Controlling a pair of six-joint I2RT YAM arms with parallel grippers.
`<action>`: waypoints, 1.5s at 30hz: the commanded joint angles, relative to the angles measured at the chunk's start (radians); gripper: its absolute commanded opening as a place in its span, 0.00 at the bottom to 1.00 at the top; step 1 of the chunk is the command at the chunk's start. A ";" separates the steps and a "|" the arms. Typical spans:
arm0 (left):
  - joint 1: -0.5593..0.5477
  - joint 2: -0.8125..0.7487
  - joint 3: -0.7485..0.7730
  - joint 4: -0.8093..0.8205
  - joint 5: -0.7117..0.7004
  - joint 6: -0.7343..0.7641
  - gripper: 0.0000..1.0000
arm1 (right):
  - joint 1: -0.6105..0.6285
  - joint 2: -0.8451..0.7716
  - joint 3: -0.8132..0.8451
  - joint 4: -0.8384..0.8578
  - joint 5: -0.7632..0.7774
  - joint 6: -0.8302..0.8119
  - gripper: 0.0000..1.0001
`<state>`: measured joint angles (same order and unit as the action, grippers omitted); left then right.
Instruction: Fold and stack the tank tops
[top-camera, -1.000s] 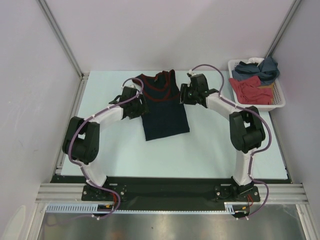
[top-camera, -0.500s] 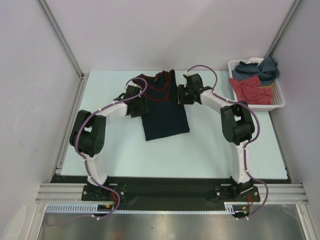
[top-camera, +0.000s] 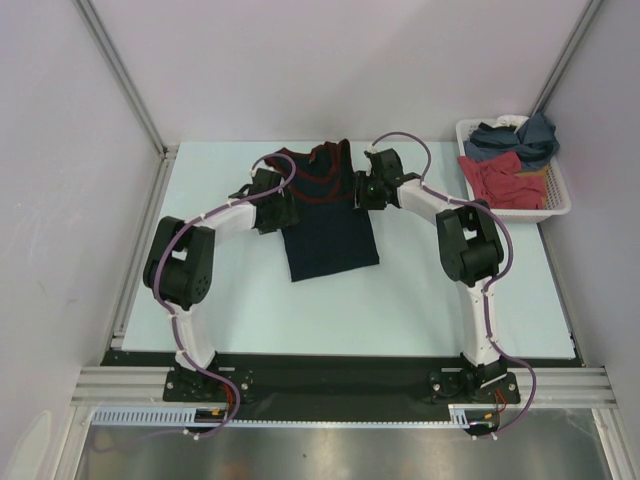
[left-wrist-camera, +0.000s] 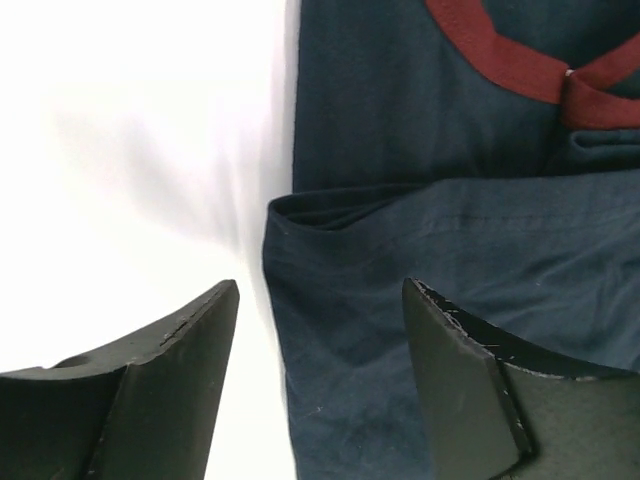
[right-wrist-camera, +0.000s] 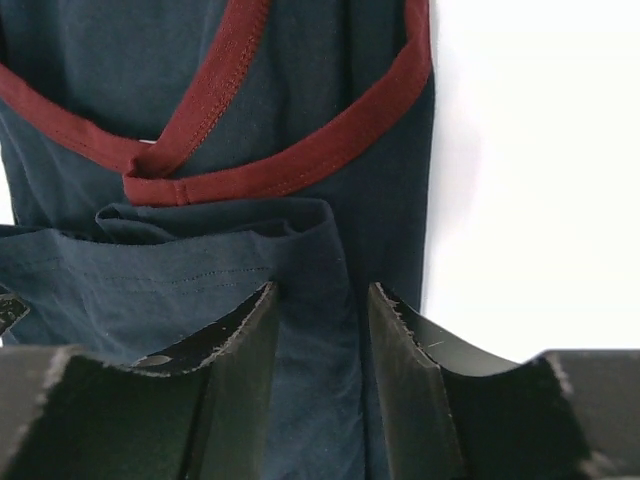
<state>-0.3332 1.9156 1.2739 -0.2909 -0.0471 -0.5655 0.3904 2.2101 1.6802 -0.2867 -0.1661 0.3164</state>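
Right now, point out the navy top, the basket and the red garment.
navy top (top-camera: 335, 240): top view, on the plain lower body panel.
basket (top-camera: 520, 214): top view, on its near rim.
red garment (top-camera: 498, 178): top view, on its middle, inside the basket.

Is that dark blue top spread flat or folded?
Folded over: the navy tank top has a stitched hem lying over its upper body, short of the red trim.
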 joint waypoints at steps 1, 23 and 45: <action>0.008 -0.016 0.022 0.001 -0.043 0.024 0.72 | -0.004 0.002 0.042 0.004 0.025 -0.013 0.47; 0.010 -0.001 0.082 -0.011 -0.053 0.049 0.00 | -0.012 -0.107 -0.049 0.096 0.037 -0.014 0.00; 0.008 0.069 0.160 0.007 -0.043 0.062 0.02 | -0.047 -0.064 -0.022 0.101 0.034 0.010 0.02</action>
<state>-0.3305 1.9610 1.3872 -0.2970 -0.0750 -0.5289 0.3653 2.0884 1.5902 -0.2035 -0.1204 0.3210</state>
